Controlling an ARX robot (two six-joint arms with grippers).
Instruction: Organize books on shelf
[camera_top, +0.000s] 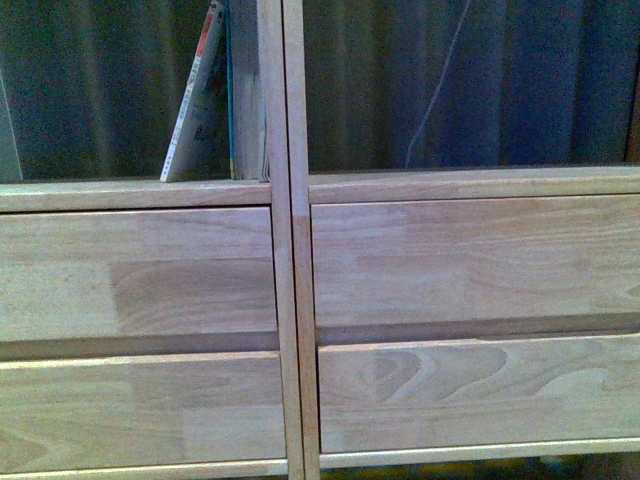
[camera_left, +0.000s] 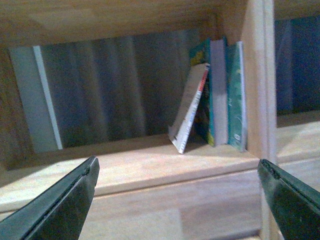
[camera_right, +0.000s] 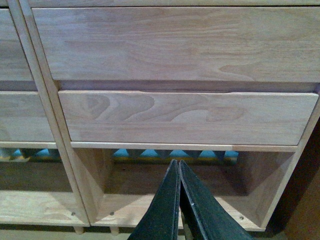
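Left wrist: books (camera_left: 215, 95) against shelf (camera_left: 252, 75) divider

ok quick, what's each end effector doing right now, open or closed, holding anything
Left end effector: open wide, empty, facing the books in the shelf compartment.
Right end effector: closed, holding nothing visible.

At the upper left of the front view, the white book (camera_top: 197, 100) is cut off by the top edge. The shelf (camera_top: 290, 300) runs past every edge there. The books' (camera_left: 220, 95) cover print is too blurred to read in the left wrist view.
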